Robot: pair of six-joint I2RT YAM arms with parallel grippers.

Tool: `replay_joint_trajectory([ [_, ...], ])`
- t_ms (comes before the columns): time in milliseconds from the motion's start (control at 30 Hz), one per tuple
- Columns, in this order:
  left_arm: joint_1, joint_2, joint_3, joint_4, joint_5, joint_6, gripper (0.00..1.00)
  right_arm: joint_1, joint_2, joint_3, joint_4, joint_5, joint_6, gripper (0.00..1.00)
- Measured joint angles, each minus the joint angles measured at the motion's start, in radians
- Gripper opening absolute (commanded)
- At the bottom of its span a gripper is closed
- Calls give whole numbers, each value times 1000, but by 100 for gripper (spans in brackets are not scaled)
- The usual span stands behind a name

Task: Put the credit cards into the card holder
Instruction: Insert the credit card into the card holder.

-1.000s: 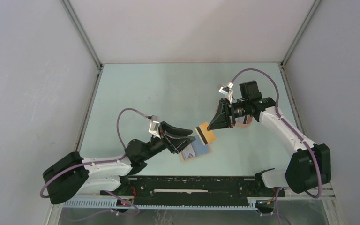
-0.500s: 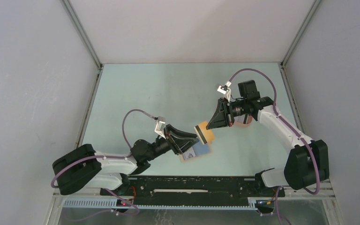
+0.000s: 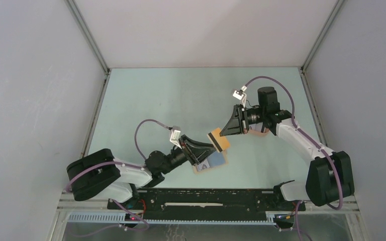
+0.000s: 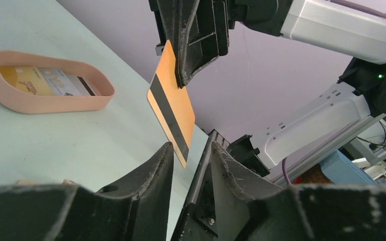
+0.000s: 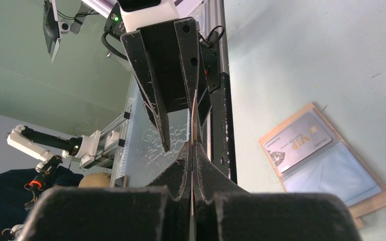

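over the last second the left arm (image 3: 130, 173) pushes forward from its base, carrying the left jaws up to the orange card (image 3: 219, 142), whereas a moment ago they hung short of it with a clear gap. the right arm (image 3: 301, 140) shifts only a little and keeps the card in much the same place. the right jaws are pressed fully together on the card's upper end, the card seen edge-on between them in the right wrist view. the left jaws stand partly open and grip nothing. in the left wrist view the orange card (image 4: 171, 118) hangs tilted, its dark stripe facing the camera, and its lower corner dips into the mouth of the left jaws without touching either side that i can see. this reads as a handover or a re-grip just starting, with the left jaws not yet closed. the card holder (image 3: 215, 161) lies open on the counter directly below the left jaws, and a grey card (image 5: 297, 144) is already in it. beyond the right jaws the peach tray (image 4: 10, 98) holds a yellow card (image 4: 40, 83), so at least two cards are left to do.
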Motion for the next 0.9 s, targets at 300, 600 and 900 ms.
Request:
replay_joint_trajectory([
  [300,-2,8,5,26,-58,-15,43,-3,-25,-17,101,12,95,0],
  [600,-2,33,25,37,-81,-26,42,-14,-61,-52,170,24,177,0],
  [900,-11,79,99,32,-83,-56,11,-55,-86,-124,324,57,353,0],
])
